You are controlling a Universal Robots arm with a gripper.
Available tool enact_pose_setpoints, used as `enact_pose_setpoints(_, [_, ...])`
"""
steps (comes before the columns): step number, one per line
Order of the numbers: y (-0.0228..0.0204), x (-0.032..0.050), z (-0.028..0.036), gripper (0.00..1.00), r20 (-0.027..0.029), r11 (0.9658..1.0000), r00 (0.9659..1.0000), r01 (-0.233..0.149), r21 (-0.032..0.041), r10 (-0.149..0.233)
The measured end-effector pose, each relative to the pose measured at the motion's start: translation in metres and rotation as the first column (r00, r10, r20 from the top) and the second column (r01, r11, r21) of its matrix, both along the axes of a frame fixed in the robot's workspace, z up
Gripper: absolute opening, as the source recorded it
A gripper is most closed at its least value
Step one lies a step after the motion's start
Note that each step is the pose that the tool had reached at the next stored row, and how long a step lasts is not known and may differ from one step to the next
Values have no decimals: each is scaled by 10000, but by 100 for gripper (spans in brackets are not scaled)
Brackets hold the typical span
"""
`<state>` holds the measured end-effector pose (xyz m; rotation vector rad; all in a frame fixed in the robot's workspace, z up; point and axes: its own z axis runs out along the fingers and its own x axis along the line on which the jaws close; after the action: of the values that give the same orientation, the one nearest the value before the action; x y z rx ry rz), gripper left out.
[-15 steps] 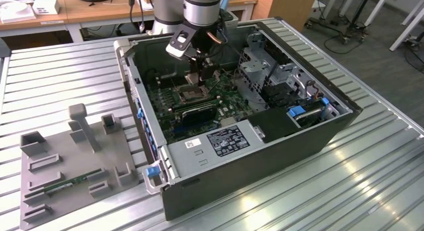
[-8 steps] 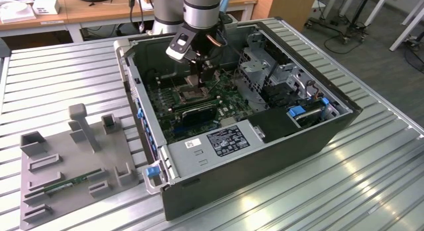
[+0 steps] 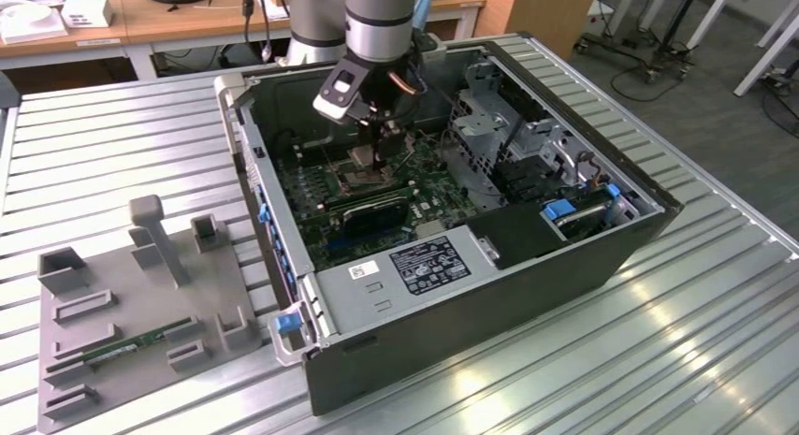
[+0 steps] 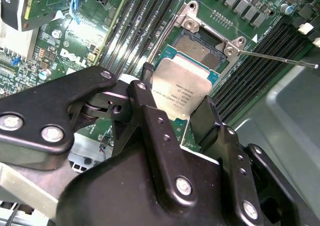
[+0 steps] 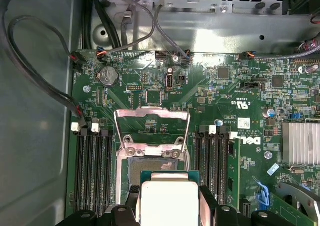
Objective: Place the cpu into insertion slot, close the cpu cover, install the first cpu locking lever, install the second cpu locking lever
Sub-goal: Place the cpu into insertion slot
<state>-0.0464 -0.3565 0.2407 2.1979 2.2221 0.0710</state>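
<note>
The gripper (image 4: 175,100) is closed on the cpu (image 4: 182,86), one finger on each of two opposite edges, the jaws no wider than the chip. The cpu hangs just over the insertion slot (image 5: 150,165), approx. mid motherboard (image 5: 225,96), betw. the two banks of memory slots (image 5: 95,166). It covers the part of the slot far from the hinge (image 5: 152,152), so the free part of the slot lies below and a bit toward the hinge side. If it touches already, I cannot tell. The cpu cover (image 5: 152,115) stands open, frame tipped up. The cpu looks flat and square, w/ a dull silvery top and a thin green border.
</note>
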Motion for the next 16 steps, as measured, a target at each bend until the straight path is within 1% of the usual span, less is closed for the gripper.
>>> enact_pose_setpoints(4, [0, 0, -27, 55, -1, 10000, 10000, 0, -3, 0])
enact_pose_setpoints(10, [0, 0, -30, 55, -1, 10000, 10000, 1, -2, -1])
enact_pose_setpoints(16, [18, -1, -31, 55, -1, 10000, 10000, 2, -3, -2])
